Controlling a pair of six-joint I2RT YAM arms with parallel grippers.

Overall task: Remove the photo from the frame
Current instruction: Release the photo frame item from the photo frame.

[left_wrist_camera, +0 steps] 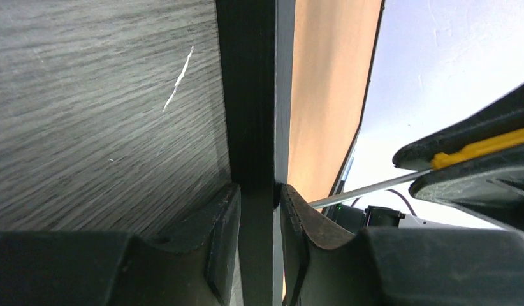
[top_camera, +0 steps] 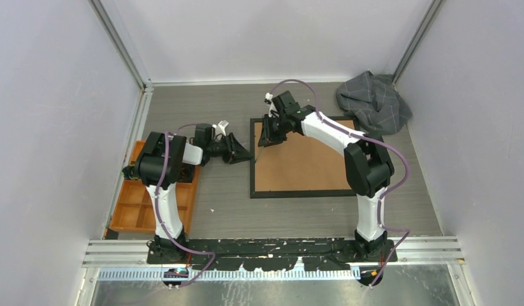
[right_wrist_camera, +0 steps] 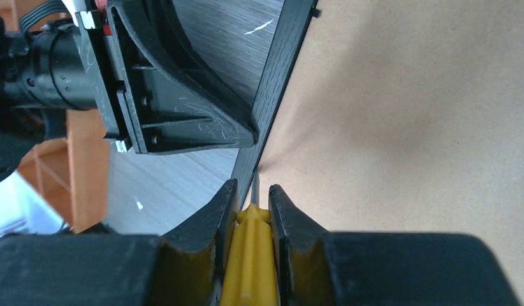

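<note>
Centre of tabletop (top_camera: 221, 204): frame (top_camera: 252, 173), face down, brown backing board (top_camera: 301, 169) uppermost; photo out of sight. Left jaws nearly closed, pinching the frame's black left border. Right jaws clamped tight on yellow-handled screwdriver (right_wrist_camera: 247, 261), shaft tip at the seam between border and board. Orange tray (top_camera: 135, 207) far left; grey cloth (top_camera: 373, 101) back right.

Grey table (top_camera: 221, 204), frame (top_camera: 304, 169), orange tray (top_camera: 135, 210), cloth (top_camera: 373, 102)
</note>
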